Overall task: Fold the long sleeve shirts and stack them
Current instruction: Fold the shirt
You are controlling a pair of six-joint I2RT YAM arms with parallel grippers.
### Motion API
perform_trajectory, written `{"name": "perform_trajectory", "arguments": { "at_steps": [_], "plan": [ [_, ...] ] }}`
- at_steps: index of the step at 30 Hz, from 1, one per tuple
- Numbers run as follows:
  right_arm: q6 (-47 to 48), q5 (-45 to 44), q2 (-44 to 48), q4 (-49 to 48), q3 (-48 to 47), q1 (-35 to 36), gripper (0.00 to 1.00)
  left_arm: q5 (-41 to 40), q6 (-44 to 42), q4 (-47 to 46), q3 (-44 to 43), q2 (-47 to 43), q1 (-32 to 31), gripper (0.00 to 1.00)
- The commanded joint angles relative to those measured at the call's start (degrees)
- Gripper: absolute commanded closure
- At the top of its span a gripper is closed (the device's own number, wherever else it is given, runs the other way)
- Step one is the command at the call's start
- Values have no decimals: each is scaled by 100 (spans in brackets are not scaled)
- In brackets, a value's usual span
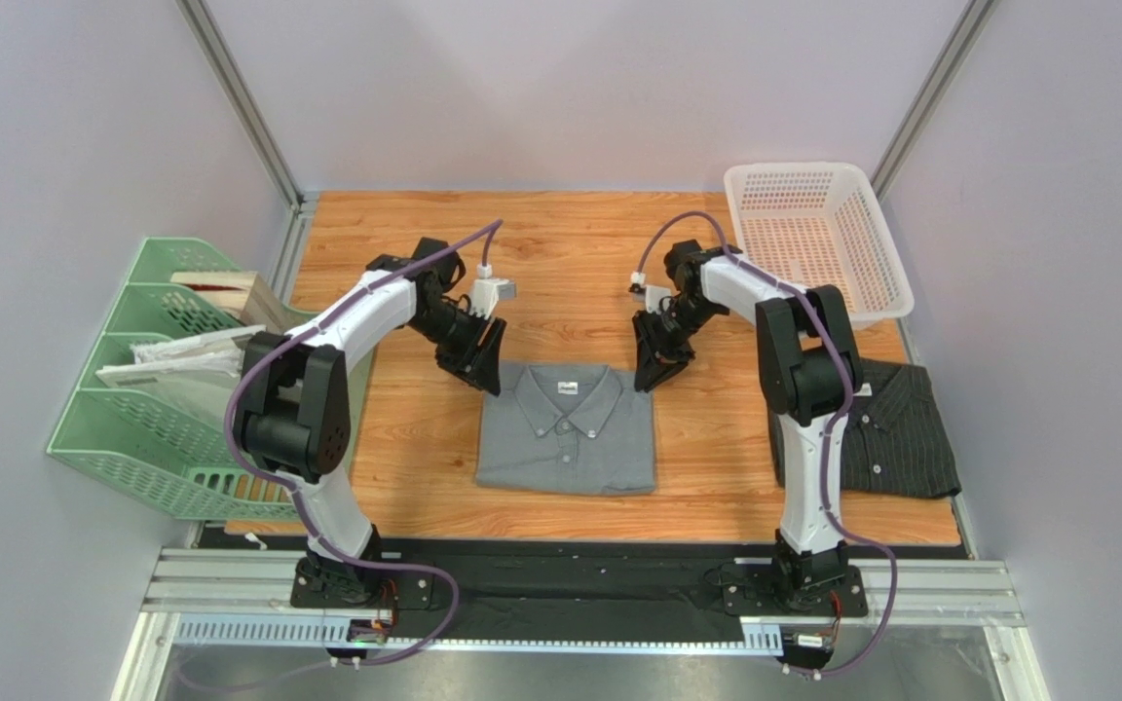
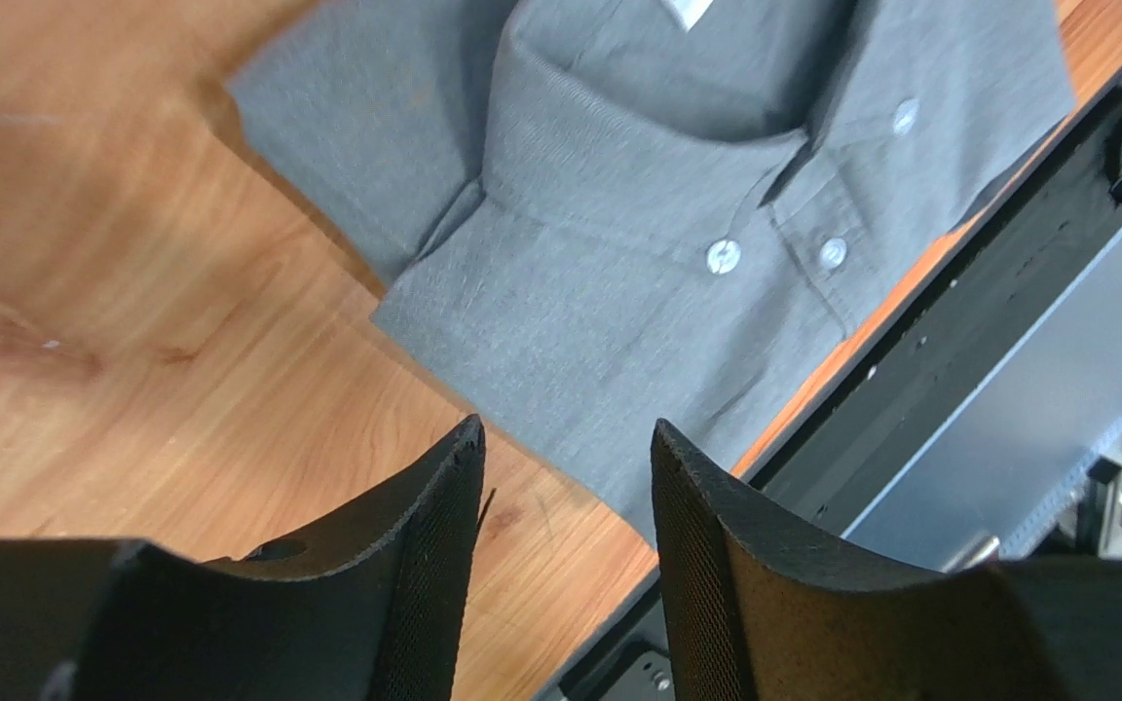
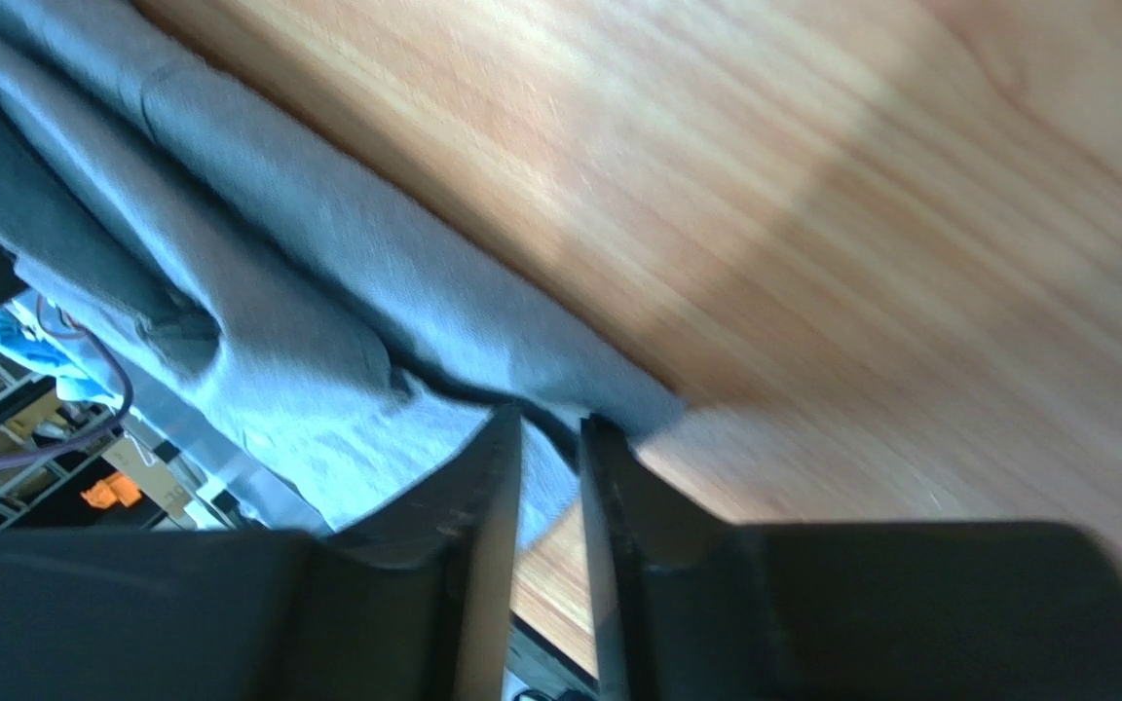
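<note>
The plain mid-grey long sleeve shirt (image 1: pixel 567 428) lies folded flat at the table's middle, collar away from the arms. In the left wrist view this grey shirt (image 2: pixel 640 190) shows its buttons and white label. My left gripper (image 1: pixel 482 368) hovers at its far left corner. Its jaws (image 2: pixel 567 438) are open over bare wood with nothing between them. My right gripper (image 1: pixel 655 368) is at the far right corner. The jaws (image 3: pixel 550 424) stand a narrow gap apart, tips at the grey cloth's (image 3: pixel 304 365) edge, wood showing through the gap. The dark pinstriped shirt (image 1: pixel 889 428) lies folded at the right edge.
A white mesh basket (image 1: pixel 816 234) stands at the back right corner. A green file rack (image 1: pixel 157 380) holding papers and a wooden box sits off the table's left side. A black rail (image 1: pixel 582 548) runs along the near edge.
</note>
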State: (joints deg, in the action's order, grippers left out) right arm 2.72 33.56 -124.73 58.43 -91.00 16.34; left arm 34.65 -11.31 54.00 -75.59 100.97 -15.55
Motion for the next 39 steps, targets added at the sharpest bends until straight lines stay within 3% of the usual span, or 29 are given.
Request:
{"name": "perform_trajectory", "arguments": {
  "at_steps": [1,7,17,20,21,26,30,32,33,35,39],
  "plan": [
    [404,124,580,414,65,-254,69,261,-258,-143,193,37,122,48],
    [352,467,898,432,364,-342,55,130,-108,-276,177,353,193,46],
    [238,572,590,142,706,-254,53,322,-73,-126,53,784,404,43],
    [255,599,599,37,838,-236,61,463,-73,-144,97,898,412,43],
    [255,616,590,10,847,-236,72,472,-73,-144,97,933,404,43],
    [264,590,546,10,742,-192,82,621,-3,-153,-43,1179,404,46],
    [308,467,572,28,724,-201,100,726,-3,-109,-210,1285,412,60],
    [369,441,598,106,716,-210,100,832,6,-118,-245,1268,413,69],
    [378,441,625,150,707,-219,100,1033,-3,-109,-263,1250,413,84],
    [422,432,756,264,689,-245,100,1149,6,-109,-263,1145,404,98],
    [545,309,1011,353,610,-298,100,1219,146,-266,-167,864,404,100]
  ]
}}
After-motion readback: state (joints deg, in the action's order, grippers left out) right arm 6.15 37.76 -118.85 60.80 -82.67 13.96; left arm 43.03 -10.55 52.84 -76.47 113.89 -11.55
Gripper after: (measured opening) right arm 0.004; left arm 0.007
